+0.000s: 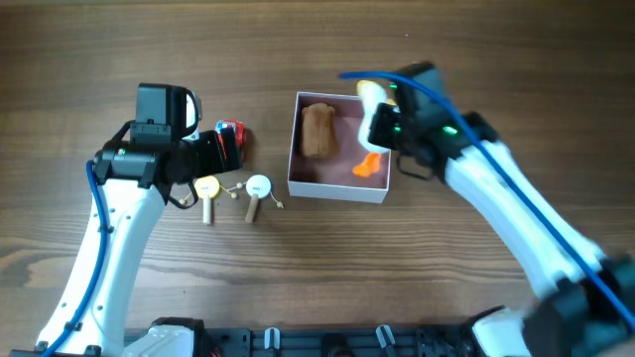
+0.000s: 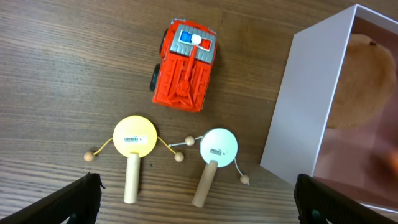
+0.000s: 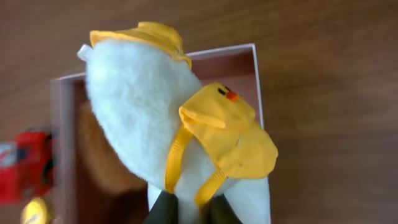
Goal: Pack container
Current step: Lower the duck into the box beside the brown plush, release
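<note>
Right claw (image 3: 189, 205) — closed on a white plush duck (image 3: 143, 106), hung over the container (image 1: 337, 188) so it can drop in, we judge. Container: mid-table, brown plush (image 1: 318, 129) already inside. Left claw (image 2: 199, 199) — spread wide, empty, above the fire truck (image 2: 185, 65).

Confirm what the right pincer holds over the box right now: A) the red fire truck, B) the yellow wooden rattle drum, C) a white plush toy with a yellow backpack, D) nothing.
C: the right wrist view shows the white plush toy gripped in the right pincer above the container; the fire truck lies on the table.
</note>
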You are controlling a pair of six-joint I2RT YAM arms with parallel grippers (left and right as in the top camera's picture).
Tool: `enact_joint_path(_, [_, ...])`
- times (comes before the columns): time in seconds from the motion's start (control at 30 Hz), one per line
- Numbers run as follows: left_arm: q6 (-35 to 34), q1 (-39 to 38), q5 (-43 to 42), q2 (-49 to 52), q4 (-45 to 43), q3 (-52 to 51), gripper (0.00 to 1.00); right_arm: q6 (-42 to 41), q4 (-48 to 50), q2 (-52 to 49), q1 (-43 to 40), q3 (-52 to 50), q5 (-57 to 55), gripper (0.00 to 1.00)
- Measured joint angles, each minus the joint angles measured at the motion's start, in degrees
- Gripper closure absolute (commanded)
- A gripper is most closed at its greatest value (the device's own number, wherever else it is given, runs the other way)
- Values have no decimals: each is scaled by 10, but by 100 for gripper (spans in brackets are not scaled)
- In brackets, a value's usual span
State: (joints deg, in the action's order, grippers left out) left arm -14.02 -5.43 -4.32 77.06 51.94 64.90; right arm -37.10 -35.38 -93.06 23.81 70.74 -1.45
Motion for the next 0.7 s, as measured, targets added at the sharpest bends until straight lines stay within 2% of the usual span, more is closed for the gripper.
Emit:
enact_joint_path(0.1, [0, 0, 0, 0, 0, 0, 0, -4, 35, -83, 0, 0, -1, 96])
enact_joint_path(0.13, [0, 0, 0, 0, 0, 0, 0, -4, 37, -96, 0, 0, -1, 91])
enact_joint_path(0.2, [0, 0, 0, 0, -1, 0, 0, -4, 38, -102, 0, 0, 0, 58])
enact_joint_path(0.23, [0, 0, 0, 0, 0, 0, 0, 1, 40, -101, 0, 0, 1, 51])
enact_joint_path(0.3, [0, 0, 0, 0, 0, 0, 0, 14, 41, -101, 0, 0, 4, 53])
enact_joint_path(0.43, [0, 0, 0, 0, 0, 0, 0, 50, 35, -76, 0, 0, 23, 67])
enact_joint_path(0.47, [0, 0, 0, 0, 0, 0, 0, 55, 32, -57, 0, 0, 28, 72])
enact_joint_path(0.53, [0, 0, 0, 0, 0, 0, 0, 59, 25, -20, 0, 0, 33, 91])
enact_joint_path(0.57, [0, 0, 0, 0, 0, 0, 0, 60, 20, 1, 0, 1, 35, 96])
enact_joint_path(0.7, [0, 0, 0, 0, 0, 0, 0, 66, -2, 44, 0, 7, 35, 96])
